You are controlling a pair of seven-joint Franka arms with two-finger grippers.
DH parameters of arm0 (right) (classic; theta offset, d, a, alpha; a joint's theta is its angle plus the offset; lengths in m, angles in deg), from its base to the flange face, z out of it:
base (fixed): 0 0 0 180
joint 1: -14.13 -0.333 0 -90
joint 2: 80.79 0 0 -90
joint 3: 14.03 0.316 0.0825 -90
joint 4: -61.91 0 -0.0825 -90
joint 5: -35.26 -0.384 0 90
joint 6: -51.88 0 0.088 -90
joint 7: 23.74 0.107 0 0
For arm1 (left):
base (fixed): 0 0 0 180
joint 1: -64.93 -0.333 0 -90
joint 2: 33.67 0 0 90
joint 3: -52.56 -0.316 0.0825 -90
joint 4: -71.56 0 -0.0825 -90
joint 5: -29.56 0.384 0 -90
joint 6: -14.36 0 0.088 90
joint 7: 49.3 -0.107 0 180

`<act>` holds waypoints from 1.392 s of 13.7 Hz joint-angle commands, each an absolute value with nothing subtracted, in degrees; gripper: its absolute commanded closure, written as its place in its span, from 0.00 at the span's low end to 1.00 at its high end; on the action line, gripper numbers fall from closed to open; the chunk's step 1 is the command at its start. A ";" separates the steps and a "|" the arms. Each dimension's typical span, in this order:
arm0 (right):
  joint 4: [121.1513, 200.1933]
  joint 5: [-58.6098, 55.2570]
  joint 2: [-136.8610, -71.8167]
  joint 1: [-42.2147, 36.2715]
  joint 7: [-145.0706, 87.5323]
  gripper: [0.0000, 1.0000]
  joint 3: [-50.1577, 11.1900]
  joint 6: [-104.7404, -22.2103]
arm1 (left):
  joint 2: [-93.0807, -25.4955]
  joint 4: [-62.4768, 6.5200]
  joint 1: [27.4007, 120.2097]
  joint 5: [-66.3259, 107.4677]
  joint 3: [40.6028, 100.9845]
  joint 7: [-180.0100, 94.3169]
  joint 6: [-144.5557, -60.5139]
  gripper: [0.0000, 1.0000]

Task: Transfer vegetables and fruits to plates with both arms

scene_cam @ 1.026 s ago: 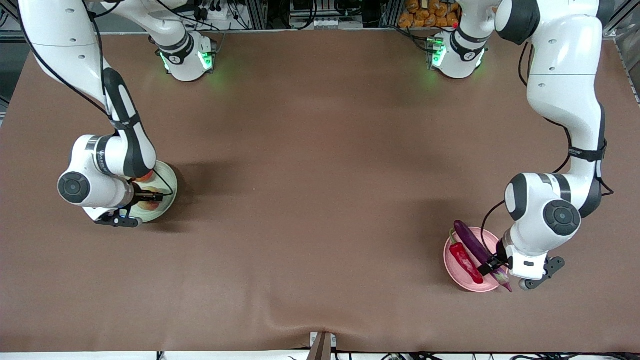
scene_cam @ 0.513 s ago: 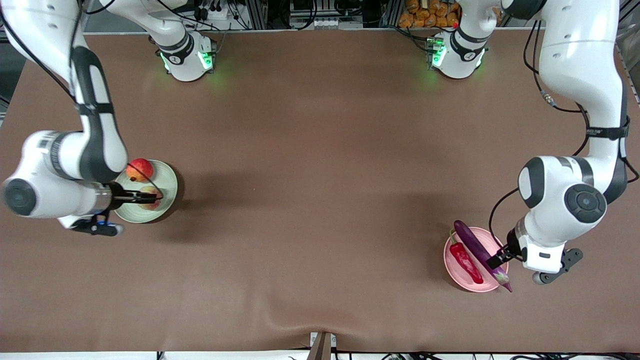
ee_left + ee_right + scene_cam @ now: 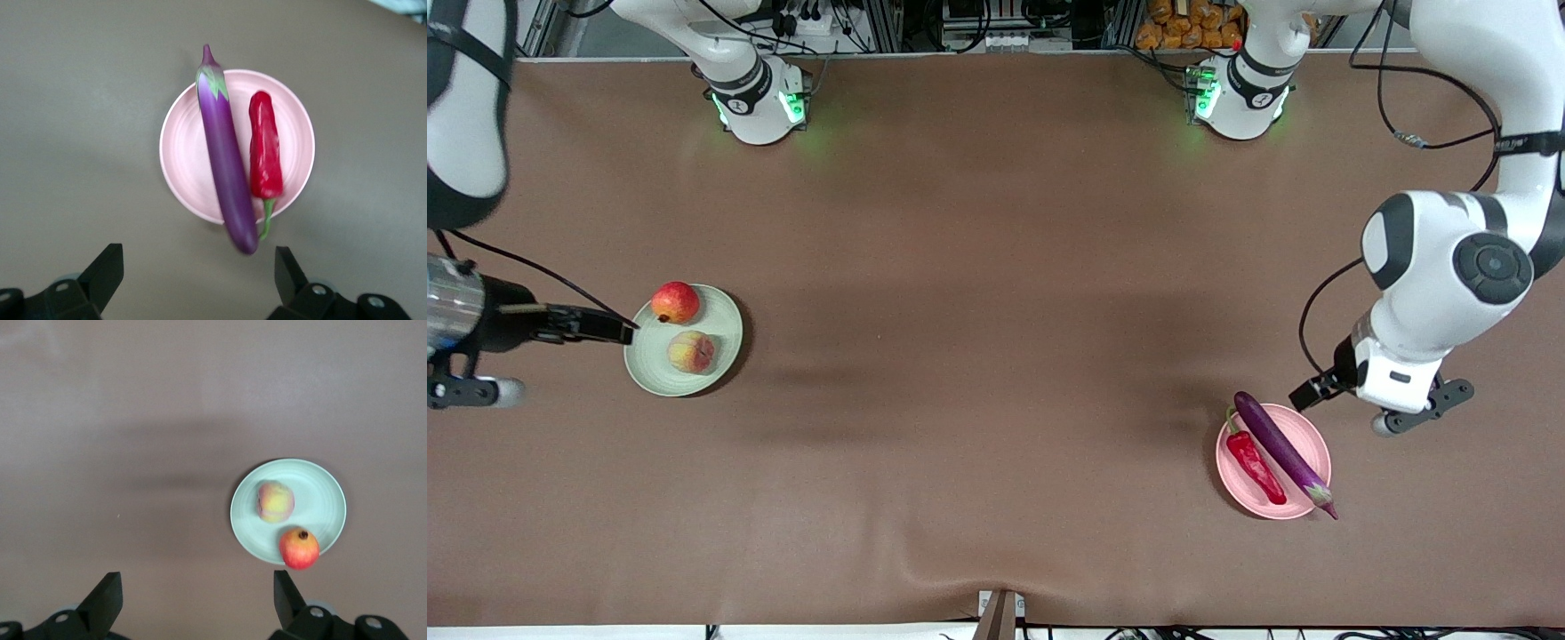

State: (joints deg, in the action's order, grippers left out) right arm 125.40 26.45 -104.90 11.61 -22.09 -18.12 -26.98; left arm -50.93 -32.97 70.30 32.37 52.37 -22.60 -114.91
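The pale green plate [image 3: 722, 325] holds the red apple-like fruit [image 3: 675, 302] and the peach [image 3: 691, 352]. The pale pink plate [image 3: 1309, 435] holds the purple eggplant [image 3: 1284, 452] and the red chili [image 3: 1256, 466]. The eggplant's stem end sticks out over the rim. My left gripper [image 3: 1305, 395] is raised beside the pink plate, open and empty [image 3: 198, 277]. Its view shows the eggplant [image 3: 227, 160], the chili [image 3: 265, 150] and the plate [image 3: 180, 153]. My right gripper [image 3: 621, 330] is raised by the green plate's rim, open and empty [image 3: 197, 600]. Its view shows the plate [image 3: 323, 495], the peach [image 3: 275, 501] and the red fruit [image 3: 299, 548].
A brown cloth [image 3: 996, 311] covers the table and wrinkles near the front edge [image 3: 951, 573]. The two arm bases with green lights [image 3: 758, 105] [image 3: 1234, 96] stand at the edge farthest from the front camera. A small bracket [image 3: 999, 613] sits at the nearest edge.
Both grippers have risen and drawn back from their plates. The right one left the peach, the left one left the eggplant. All the produce stays on the plates.
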 commanded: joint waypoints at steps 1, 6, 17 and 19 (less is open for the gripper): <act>123.88 26.47 -101.28 14.38 -21.81 0.00 -14.13 -22.49 | -46.59 -36.02 69.94 31.50 52.56 -31.60 -110.64 0.00; 134.30 34.29 -87.85 14.30 -20.84 0.00 -11.13 -24.31 | -41.94 -35.93 70.12 31.50 53.69 -44.52 -99.22 0.00; 148.34 35.61 -77.17 15.00 -23.02 0.00 -11.92 -31.18 | -35.43 -22.68 68.89 29.84 53.26 -47.01 -77.59 0.00; 144.37 35.78 -78.76 14.92 -24.18 0.00 -12.10 -28.72 | -35.34 -18.90 68.89 28.25 53.17 -46.75 -75.29 0.00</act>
State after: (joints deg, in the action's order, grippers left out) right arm 148.63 34.57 -77.36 13.68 -22.57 -12.86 -31.08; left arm -35.18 -22.96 69.33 30.27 53.15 -46.09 -78.49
